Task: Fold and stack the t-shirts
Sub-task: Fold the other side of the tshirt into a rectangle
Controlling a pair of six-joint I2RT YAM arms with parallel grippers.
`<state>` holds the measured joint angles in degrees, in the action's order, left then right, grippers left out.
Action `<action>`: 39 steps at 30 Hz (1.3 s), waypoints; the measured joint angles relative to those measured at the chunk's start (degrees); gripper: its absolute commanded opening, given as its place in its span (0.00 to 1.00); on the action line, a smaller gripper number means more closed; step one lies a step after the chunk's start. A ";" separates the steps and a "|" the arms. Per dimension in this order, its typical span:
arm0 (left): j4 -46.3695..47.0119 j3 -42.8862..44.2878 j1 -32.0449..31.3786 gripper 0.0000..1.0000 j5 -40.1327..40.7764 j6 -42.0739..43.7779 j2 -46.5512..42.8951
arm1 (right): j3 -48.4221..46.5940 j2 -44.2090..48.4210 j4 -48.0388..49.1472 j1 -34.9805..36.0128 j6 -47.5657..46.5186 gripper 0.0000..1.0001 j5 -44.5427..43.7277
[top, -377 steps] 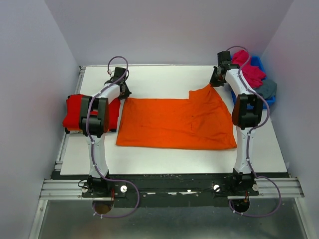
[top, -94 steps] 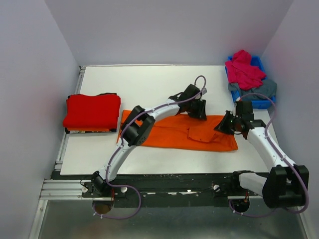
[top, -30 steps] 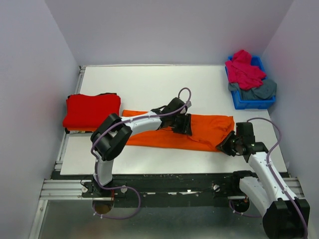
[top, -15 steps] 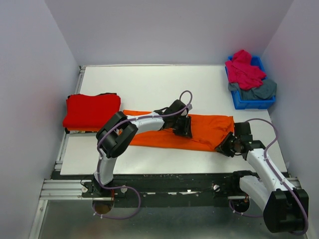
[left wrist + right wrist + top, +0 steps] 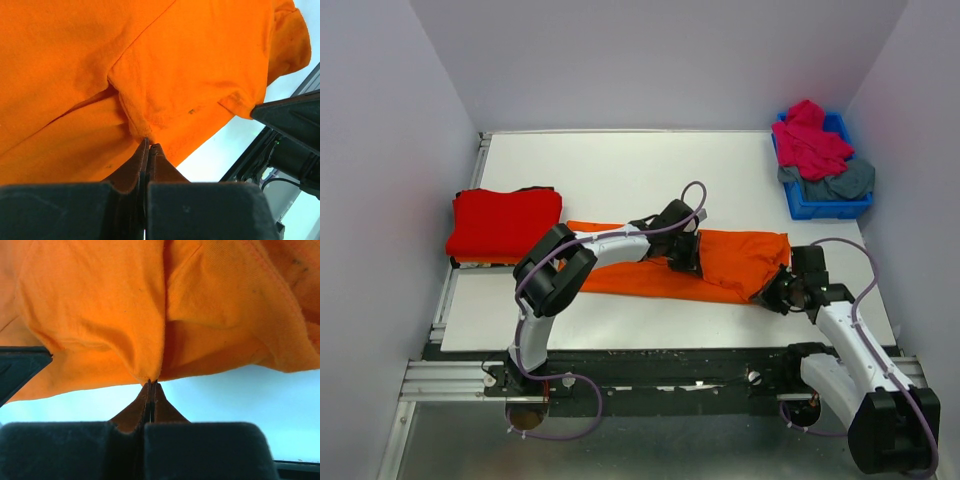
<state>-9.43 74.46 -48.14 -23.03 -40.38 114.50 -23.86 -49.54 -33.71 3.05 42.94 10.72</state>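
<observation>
An orange t-shirt (image 5: 720,262) lies folded into a long strip across the middle of the table. My left gripper (image 5: 682,262) is over its middle and shut on a pinch of the orange cloth (image 5: 142,127). At the strip's near right corner my right gripper (image 5: 767,293) is shut on the shirt's edge (image 5: 150,371). A folded red t-shirt (image 5: 505,222) rests at the table's left edge. A magenta-pink t-shirt (image 5: 810,140) and a grey-blue t-shirt (image 5: 845,182) are heaped in the bin.
A small blue plastic bin (image 5: 825,205) sits at the back right corner. White table surface (image 5: 620,170) stretches behind the orange strip. A metal rail (image 5: 660,380) runs along the near edge by the arm bases.
Both grippers were shut before and are shut on the orange shirt now. The right gripper has moved far toward the near edge and slightly down to the strip's corner. The left arm has moved from beside the red shirt to over the strip's middle.
</observation>
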 measured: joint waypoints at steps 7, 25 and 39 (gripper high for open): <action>-1.84 1.33 0.20 0.00 0.02 0.87 0.00 | -1.53 1.40 -2.43 0.00 1.16 0.01 2.38; -7.23 2.67 1.51 0.49 0.07 4.22 -0.94 | -3.17 -0.09 -5.42 0.00 3.43 0.02 3.72; -5.33 4.17 0.50 0.20 -1.05 1.75 1.99 | -3.17 -0.17 -5.40 0.00 3.58 0.01 3.82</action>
<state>-14.76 78.63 -47.64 -24.08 -38.63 116.49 -27.03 -49.71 -39.11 3.05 46.52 14.55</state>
